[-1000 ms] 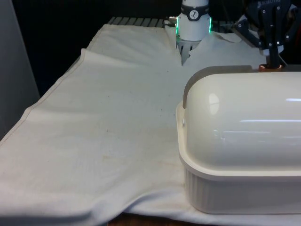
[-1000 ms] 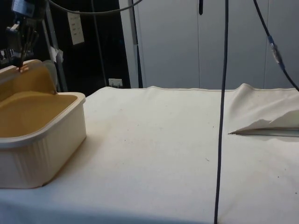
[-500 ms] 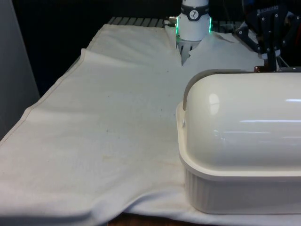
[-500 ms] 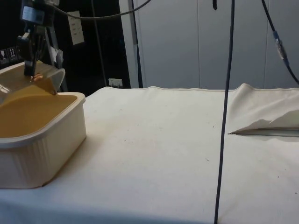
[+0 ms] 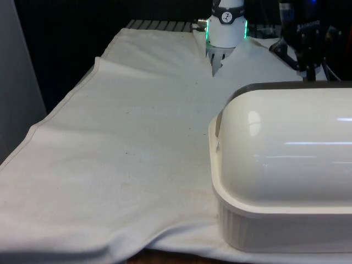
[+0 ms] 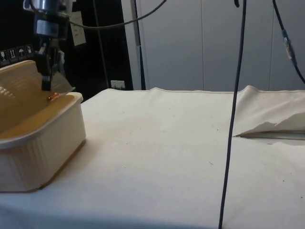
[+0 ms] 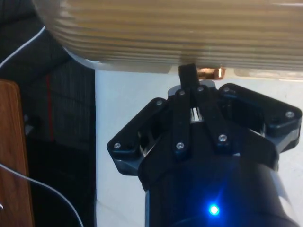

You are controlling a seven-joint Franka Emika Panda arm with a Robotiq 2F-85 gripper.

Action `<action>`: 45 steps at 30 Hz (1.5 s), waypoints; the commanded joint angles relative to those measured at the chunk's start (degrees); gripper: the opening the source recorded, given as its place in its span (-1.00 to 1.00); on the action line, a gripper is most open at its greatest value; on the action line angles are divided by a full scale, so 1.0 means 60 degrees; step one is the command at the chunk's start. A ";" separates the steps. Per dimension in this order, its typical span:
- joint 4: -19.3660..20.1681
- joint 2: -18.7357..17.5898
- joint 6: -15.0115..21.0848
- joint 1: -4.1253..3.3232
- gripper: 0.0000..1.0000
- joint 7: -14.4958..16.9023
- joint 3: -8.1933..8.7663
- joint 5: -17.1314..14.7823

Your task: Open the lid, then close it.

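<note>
A cream bread box stands at the table's near edge, toward the front view's right corner, on the white cloth that covers the table. Its domed roll lid faces the front camera, with a darker rim running along the dome's top edge. From the side view the box shows a ribbed wall and a tan interior, with the ribbed lid panel standing above the far rim.

The black gripper hangs just behind the lid's top edge. In the side view it points straight down at the box's rim, with a small copper handle at its tips. The wrist view has the 2 fingers drawn together — closed on nothing, beside the copper handle at the edge of the ribbed lid.

The cloth is rumpled along the near edge and lifted in a fold at the far side.
</note>
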State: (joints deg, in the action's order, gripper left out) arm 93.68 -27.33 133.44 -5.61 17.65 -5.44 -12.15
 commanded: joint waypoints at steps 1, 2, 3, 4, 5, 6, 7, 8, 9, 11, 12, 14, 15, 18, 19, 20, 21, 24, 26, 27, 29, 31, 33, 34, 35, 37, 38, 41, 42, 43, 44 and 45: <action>0.0153 0.0057 0.0019 0.0038 -1.00 0.0115 -0.0086 -0.0124; 0.0210 0.0076 0.0010 0.0038 -1.00 0.0134 -0.0086 -0.0124; 0.0267 0.0095 0.0000 0.0038 -1.00 0.0153 -0.0086 -0.0134; 0.0344 0.0143 -0.0019 0.0029 -1.00 0.0172 -0.0086 -0.0124; 0.0420 0.0181 -0.0038 0.0029 -1.00 0.0181 -0.0086 -0.0115; 0.0487 0.0229 -0.0057 0.0029 -1.00 0.0191 -0.0086 -0.0105; 0.0573 0.0277 -0.0067 0.0029 -1.00 0.0191 -0.0086 -0.0095; 0.0754 0.0392 -0.0095 0.0019 -1.00 0.0210 -0.0076 -0.0076; 0.0831 0.0449 -0.0095 0.0010 -1.00 0.0220 -0.0076 -0.0076; 0.0936 0.0516 -0.0105 0.0000 -1.00 0.0220 -0.0067 -0.0067; 0.1041 0.0592 -0.0105 0.0000 -1.00 0.0220 -0.0067 -0.0057; 0.1241 0.0726 -0.0115 -0.0019 -1.00 0.0220 -0.0067 -0.0048; 0.1471 0.0888 -0.0115 -0.0019 -1.00 0.0229 -0.0057 -0.0038; 0.1805 0.1117 -0.0105 -0.0010 -1.00 0.0239 -0.0048 -0.0038; 0.1929 0.1203 -0.0105 -0.0010 -1.00 0.0248 -0.0038 -0.0038; 0.1862 0.1146 -0.0115 -0.0029 -1.00 0.0210 -0.0029 -0.0010; 0.2044 0.1280 -0.0105 -0.0010 -1.00 0.0248 -0.0029 -0.0038; 0.2416 0.1518 -0.0086 -0.0010 -1.00 0.0267 0.0010 -0.0029; 0.2741 0.1728 -0.0076 -0.0010 -1.00 0.0286 0.0048 -0.0010; 0.2836 0.1786 -0.0076 -0.0010 -1.00 0.0286 0.0057 0.0000; 0.2922 0.1833 -0.0076 -0.0010 -1.00 0.0286 0.0067 0.0000; 0.3170 0.1977 -0.0057 -0.0010 -1.00 0.0296 0.0115 0.0019; 0.3314 0.2053 -0.0038 -0.0010 -1.00 0.0286 0.0143 0.0029; 0.3371 0.2082 -0.0038 -0.0010 -1.00 0.0286 0.0153 0.0038; 0.3428 0.2110 -0.0029 -0.0019 -1.00 0.0277 0.0172 0.0048; 0.3380 0.2072 -0.0105 -0.0019 -1.00 0.0286 0.0162 0.0010; 0.3543 0.2139 0.0010 -0.0019 -1.00 0.0267 0.0201 0.0057; 0.3715 0.2158 0.0095 -0.0038 -1.00 0.0210 0.0267 0.0086; 0.3743 0.2158 0.0124 -0.0038 -1.00 0.0191 0.0277 0.0086; 0.3782 0.2158 0.0143 -0.0048 -1.00 0.0172 0.0286 0.0095; 0.3820 0.2158 0.0181 -0.0038 -1.00 0.0153 0.0296 0.0105; 0.3858 0.2158 0.0220 -0.0038 -1.00 0.0134 0.0306 0.0105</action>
State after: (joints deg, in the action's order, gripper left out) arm 116.14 -14.61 133.84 -5.73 19.14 -3.84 -12.03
